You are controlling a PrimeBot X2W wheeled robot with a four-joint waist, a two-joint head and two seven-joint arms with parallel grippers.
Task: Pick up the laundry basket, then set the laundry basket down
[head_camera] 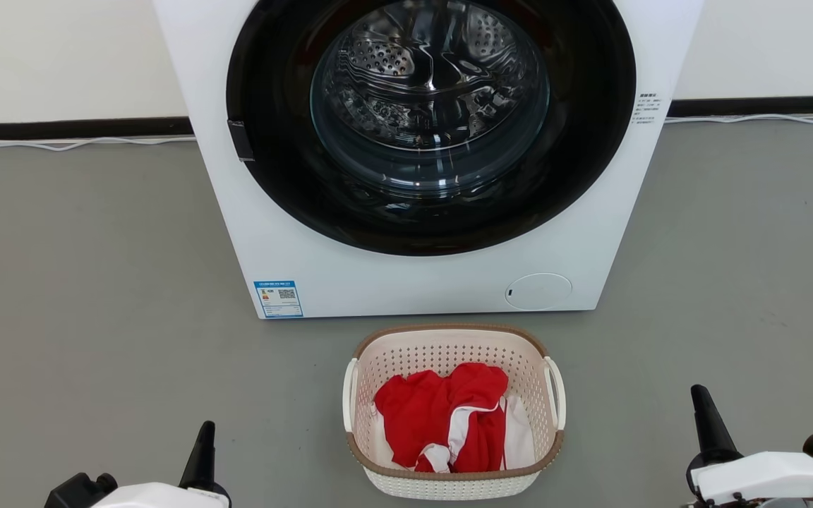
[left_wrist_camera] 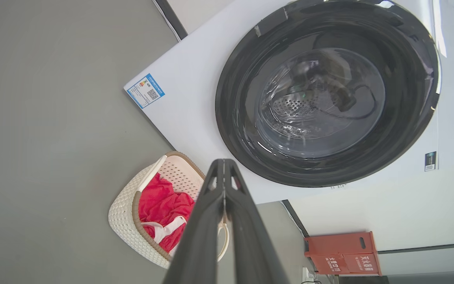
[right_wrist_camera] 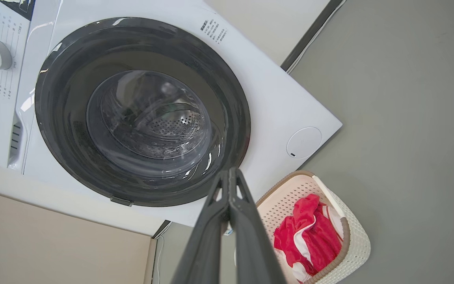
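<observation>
The laundry basket (head_camera: 396, 356) stands on the grey floor just in front of the washing machine, cream-white and perforated with a brown rim and two white side handles. Red and white clothes (head_camera: 449, 416) lie inside it. My left gripper (head_camera: 203, 441) is low at the left of the basket, fingers pressed together and holding nothing. My right gripper (head_camera: 706, 416) is low at the right, also shut and apart from the basket. The left wrist view shows the basket (left_wrist_camera: 126, 213) left of my shut fingers (left_wrist_camera: 224, 167); the right wrist view shows the basket (right_wrist_camera: 359, 240) right of my shut fingers (right_wrist_camera: 230, 175).
A white front-loading washing machine (head_camera: 420, 282) with its round dark door shut stands right behind the basket. White cables (head_camera: 61, 144) run along the wall base. An orange-red box (left_wrist_camera: 341, 252) sits by the wall. Grey floor (head_camera: 96, 317) spreads on both sides.
</observation>
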